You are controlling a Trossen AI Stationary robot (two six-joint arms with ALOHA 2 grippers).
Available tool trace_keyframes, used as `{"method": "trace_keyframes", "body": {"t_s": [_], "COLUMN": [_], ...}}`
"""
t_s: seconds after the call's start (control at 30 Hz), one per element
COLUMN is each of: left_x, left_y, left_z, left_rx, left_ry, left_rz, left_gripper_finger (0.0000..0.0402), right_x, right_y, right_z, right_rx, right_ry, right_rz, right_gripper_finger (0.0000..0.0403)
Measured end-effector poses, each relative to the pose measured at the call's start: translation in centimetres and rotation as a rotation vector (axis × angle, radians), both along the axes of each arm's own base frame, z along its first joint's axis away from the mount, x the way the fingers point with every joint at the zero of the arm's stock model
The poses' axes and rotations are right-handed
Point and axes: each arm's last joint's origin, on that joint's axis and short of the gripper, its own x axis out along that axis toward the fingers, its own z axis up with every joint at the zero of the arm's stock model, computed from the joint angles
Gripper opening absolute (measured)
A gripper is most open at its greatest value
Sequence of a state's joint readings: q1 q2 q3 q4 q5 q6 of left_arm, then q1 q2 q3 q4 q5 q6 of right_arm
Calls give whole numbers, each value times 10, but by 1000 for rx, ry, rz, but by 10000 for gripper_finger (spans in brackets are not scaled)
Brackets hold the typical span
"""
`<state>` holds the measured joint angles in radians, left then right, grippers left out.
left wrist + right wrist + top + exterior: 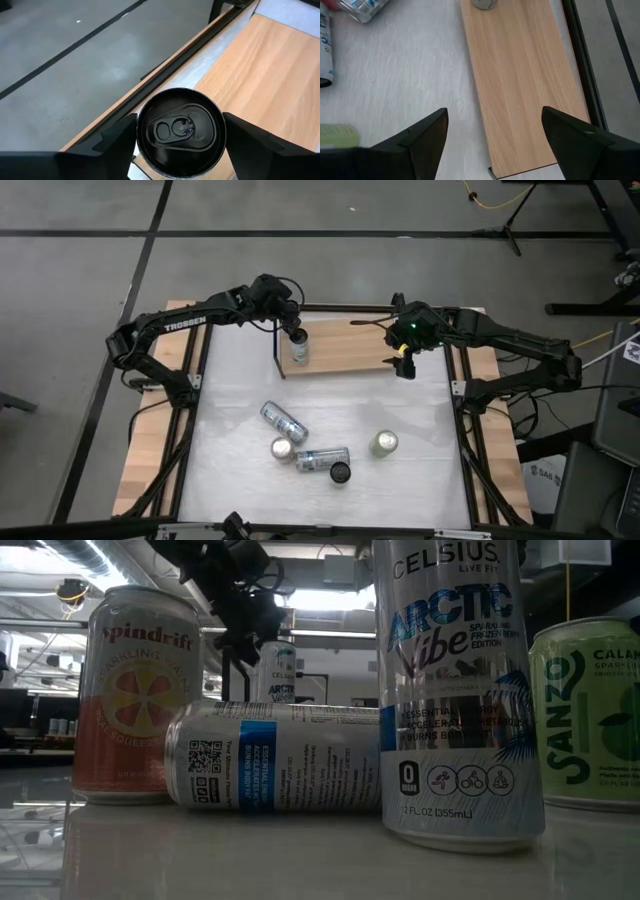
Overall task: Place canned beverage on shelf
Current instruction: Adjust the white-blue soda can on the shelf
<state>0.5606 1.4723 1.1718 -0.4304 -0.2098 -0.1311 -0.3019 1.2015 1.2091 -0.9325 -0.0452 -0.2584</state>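
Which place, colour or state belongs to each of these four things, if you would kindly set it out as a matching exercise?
Things:
1. left gripper
2. right gripper
3. Sanzo can
4. Spindrift can

Descriptions:
A. green, upright on the table
B. open, over the bare end of the shelf
C. orange, upright on the table
D. around the can standing on the shelf

Pairs: 1-D, 2-B, 3-A, 4-C
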Motion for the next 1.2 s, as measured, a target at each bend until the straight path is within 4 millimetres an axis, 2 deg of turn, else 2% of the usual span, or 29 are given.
{"method": "trace_keyframes", "body": {"t_s": [0.13, 0.53, 0.93, 1.2], "left_x": [0, -10, -18, -20], "left_y": [1, 16, 27, 29], "left_z": [0, 1, 1, 1], "left_rx": [11, -21, 24, 26], "left_ry": [16, -6, 11, 8], "left_rz": [-49, -197, -367, -386], "left_gripper_finger": [242, 245, 245, 252], "right_x": [0, 0, 0, 0], "right_y": [0, 0, 0, 0], "right_z": [0, 0, 0, 0], "right_rx": [0, 0, 0, 0], "right_ry": [0, 0, 0, 0], "right_rz": [0, 0, 0, 0], "right_gripper_finger": [312, 312, 312, 312]}}
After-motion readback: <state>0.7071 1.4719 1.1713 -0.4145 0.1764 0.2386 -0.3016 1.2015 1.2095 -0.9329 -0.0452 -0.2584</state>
